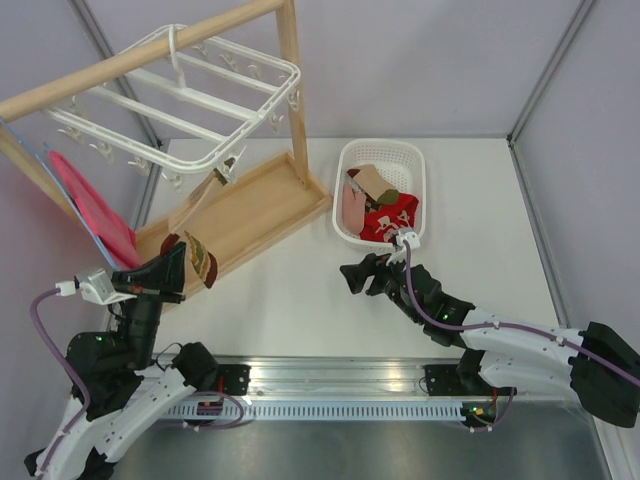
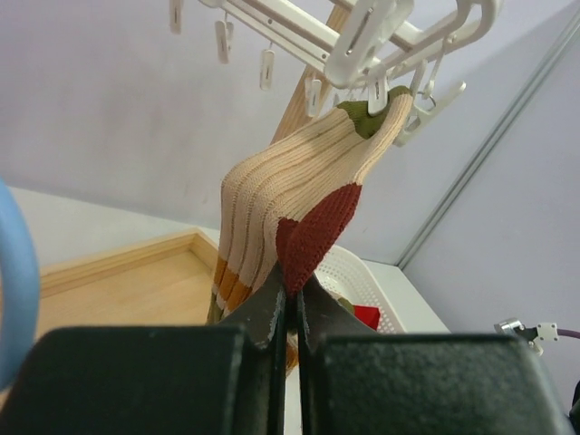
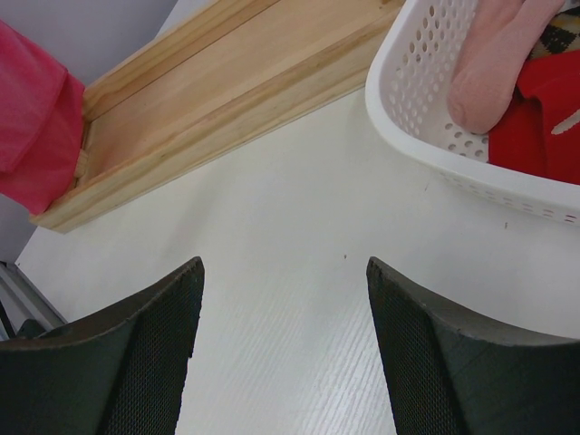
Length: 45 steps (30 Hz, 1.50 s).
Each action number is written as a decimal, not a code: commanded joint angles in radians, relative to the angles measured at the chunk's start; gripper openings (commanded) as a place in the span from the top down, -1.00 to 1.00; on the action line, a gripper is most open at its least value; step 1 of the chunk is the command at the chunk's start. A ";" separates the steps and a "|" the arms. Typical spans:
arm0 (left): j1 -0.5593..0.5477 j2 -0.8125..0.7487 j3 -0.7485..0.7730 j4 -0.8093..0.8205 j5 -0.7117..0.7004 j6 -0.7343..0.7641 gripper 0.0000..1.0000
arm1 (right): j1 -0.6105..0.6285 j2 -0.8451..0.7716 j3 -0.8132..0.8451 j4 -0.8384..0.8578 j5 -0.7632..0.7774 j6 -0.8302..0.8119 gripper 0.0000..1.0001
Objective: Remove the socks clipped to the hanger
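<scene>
One sock (image 2: 290, 199) is left on the hanger (image 2: 362, 36), clipped by its toe. Its long axis runs down from the clip to the nearer left hand (image 2: 290, 313), which is clamped on its heel. The right hand (image 3: 283, 265) is held apart over the tabletop (image 3: 299, 208), beside the basket (image 3: 426, 136), where at least three socks (image 1: 390, 218) are counted.

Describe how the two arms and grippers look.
The left arm and right arm are white with black joints. The left gripper and right gripper are black, with textured wedge-shaped fingers. A purple cable runs along each arm.
</scene>
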 commanded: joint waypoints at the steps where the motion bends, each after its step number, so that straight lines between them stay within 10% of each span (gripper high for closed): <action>1: -0.002 -0.042 0.003 -0.036 0.037 0.023 0.95 | 0.009 0.002 0.044 0.009 0.020 -0.015 -0.54; 19: -0.002 0.376 -0.086 0.177 0.275 -0.063 0.95 | 0.043 0.058 0.295 -0.135 0.062 -0.118 -0.54; 30: -0.004 0.412 -0.060 0.142 0.315 -0.055 0.95 | 0.149 0.261 0.824 -0.335 0.158 -0.411 -0.54; 45: -0.027 0.461 0.000 0.039 0.344 -0.072 0.95 | 0.322 0.511 1.148 -0.219 0.367 -0.936 -0.55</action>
